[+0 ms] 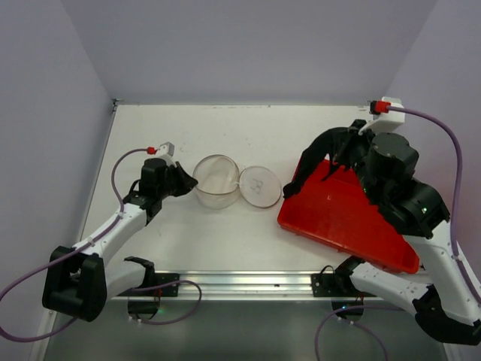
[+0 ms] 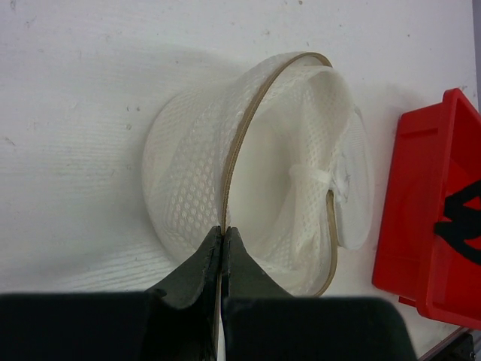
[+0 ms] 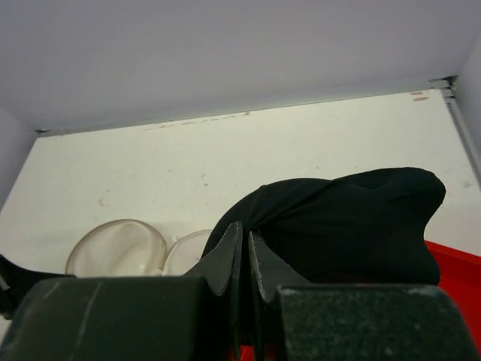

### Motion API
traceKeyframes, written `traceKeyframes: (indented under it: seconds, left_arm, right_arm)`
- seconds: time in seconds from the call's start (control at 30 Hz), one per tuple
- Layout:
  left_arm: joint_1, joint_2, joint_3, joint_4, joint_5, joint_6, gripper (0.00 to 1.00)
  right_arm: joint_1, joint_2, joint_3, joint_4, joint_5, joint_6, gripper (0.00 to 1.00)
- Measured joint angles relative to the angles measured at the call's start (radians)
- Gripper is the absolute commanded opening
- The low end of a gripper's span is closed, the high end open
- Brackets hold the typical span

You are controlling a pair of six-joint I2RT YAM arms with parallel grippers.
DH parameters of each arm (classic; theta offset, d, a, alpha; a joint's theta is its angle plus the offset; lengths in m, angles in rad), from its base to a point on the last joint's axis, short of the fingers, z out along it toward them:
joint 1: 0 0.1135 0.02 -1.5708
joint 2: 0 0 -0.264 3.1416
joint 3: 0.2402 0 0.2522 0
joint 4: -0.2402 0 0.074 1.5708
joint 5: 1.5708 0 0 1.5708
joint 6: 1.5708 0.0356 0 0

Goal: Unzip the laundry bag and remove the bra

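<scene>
The laundry bag [image 1: 217,180] lies open on the table, its two white mesh halves side by side, the left half tipped up on its edge. My left gripper [image 1: 192,183] is shut on the tan rim of that half; in the left wrist view the rim runs between the closed fingertips of the gripper [image 2: 223,229], and the bag [image 2: 248,165] looks empty. My right gripper [image 1: 340,159] is shut on the black bra [image 1: 314,156] and holds it over the far left edge of the red tray [image 1: 346,218]. In the right wrist view the gripper [image 3: 244,229] pinches the bra [image 3: 353,218], and the bag [image 3: 116,248] lies beyond it.
The red tray lies tilted at the right of the table, and also shows in the left wrist view [image 2: 428,226] with part of the bra [image 2: 462,226] over it. Grey walls close the table on three sides. A metal rail [image 1: 240,282] runs along the near edge.
</scene>
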Motion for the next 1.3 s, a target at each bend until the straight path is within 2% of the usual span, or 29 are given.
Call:
traceKeyframes:
  seconds: [0.1, 0.3, 0.43, 0.5, 0.53, 0.6, 0.63, 0.73, 0.77, 0.9, 1.07, 1.27, 1.3]
  left_arm:
    - [0.000, 0.016, -0.003, 0.002, 0.000, 0.000, 0.00]
    - [0.000, 0.000, -0.029, 0.011, 0.002, 0.003, 0.07]
    - [0.000, -0.026, -0.036, 0.017, 0.005, 0.004, 0.17]
    - [0.001, -0.027, -0.036, 0.022, 0.009, 0.005, 0.25]
    - [0.001, -0.027, -0.036, 0.022, 0.012, 0.007, 0.34]
    - [0.001, -0.027, -0.036, 0.022, 0.015, 0.011, 0.43]
    - [0.001, -0.027, -0.036, 0.022, 0.016, 0.011, 0.58]
    - [0.002, -0.027, -0.036, 0.022, 0.015, 0.017, 0.79]
    - [0.002, -0.027, -0.036, 0.022, 0.015, 0.017, 0.81]
    - [0.002, -0.028, -0.036, 0.022, 0.014, 0.017, 0.86]
    - [0.002, -0.048, -0.036, 0.019, 0.001, 0.017, 0.86]
    - [0.002, -0.136, -0.050, 0.015, -0.039, 0.017, 0.86]
    - [0.002, -0.156, -0.051, 0.014, -0.050, 0.017, 0.87]
  right_arm:
    - [0.000, -0.036, 0.023, -0.080, 0.066, -0.013, 0.00]
    - [0.000, -0.061, 0.114, -0.185, 0.206, -0.074, 0.00]
    - [0.000, -0.113, 0.094, -0.224, 0.323, -0.114, 0.00]
    - [0.000, -0.151, 0.037, -0.220, 0.366, -0.130, 0.00]
    - [0.000, -0.169, -0.003, -0.216, 0.381, -0.134, 0.00]
    - [-0.001, -0.183, -0.080, -0.209, 0.400, -0.141, 0.00]
    - [-0.001, -0.183, -0.129, -0.197, 0.406, -0.142, 0.00]
    - [-0.001, -0.154, -0.282, -0.184, 0.416, -0.132, 0.00]
    - [-0.001, -0.143, -0.328, -0.179, 0.414, -0.126, 0.00]
    - [0.000, -0.140, -0.513, -0.133, 0.346, -0.096, 0.00]
    - [-0.001, -0.123, -0.613, -0.049, 0.263, -0.046, 0.01]
    - [-0.001, 0.002, -0.723, 0.056, 0.215, 0.053, 0.06]
    - [-0.003, 0.012, -0.739, 0.064, 0.217, 0.072, 0.11]
